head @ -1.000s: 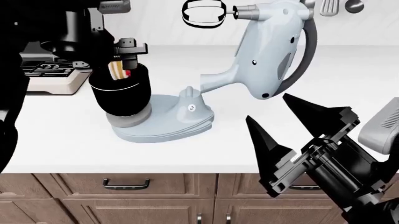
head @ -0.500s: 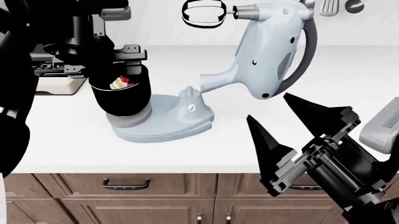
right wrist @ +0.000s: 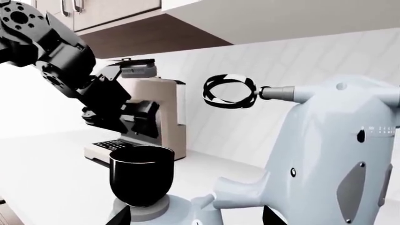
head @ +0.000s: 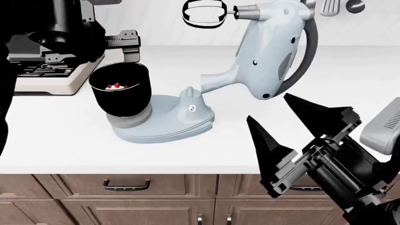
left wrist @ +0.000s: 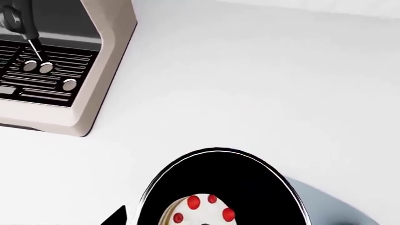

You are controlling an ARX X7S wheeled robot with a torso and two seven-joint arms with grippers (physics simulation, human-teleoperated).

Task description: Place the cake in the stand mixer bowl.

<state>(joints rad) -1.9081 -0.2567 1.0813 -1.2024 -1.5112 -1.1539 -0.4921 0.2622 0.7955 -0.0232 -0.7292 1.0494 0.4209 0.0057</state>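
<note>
White kitchen counter (head: 62, 136), cake already in the bowl.
Your left gripper (head: 125, 44), released and empty, hovers upper left above the glossy black cylindrical mixer bowl (head: 122, 93); the small round berry-topped cake (left wrist: 203, 213) lies inside it. Your right gripper (head: 293, 126) gapes empty, lower right.

bowl (head: 122, 96): glossy black | counter (head: 75, 136): smooth matt white | drawers (head: 125, 185): wood grain

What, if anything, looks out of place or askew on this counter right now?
Only one oddity: a decorated cake sits inside the stand mixer bowl, which is what the task asks. The bowl stands upright on the mixer base, the mixer head is tilted back, and nothing looks spilled. The left gripper hangs above the bowl.
</note>
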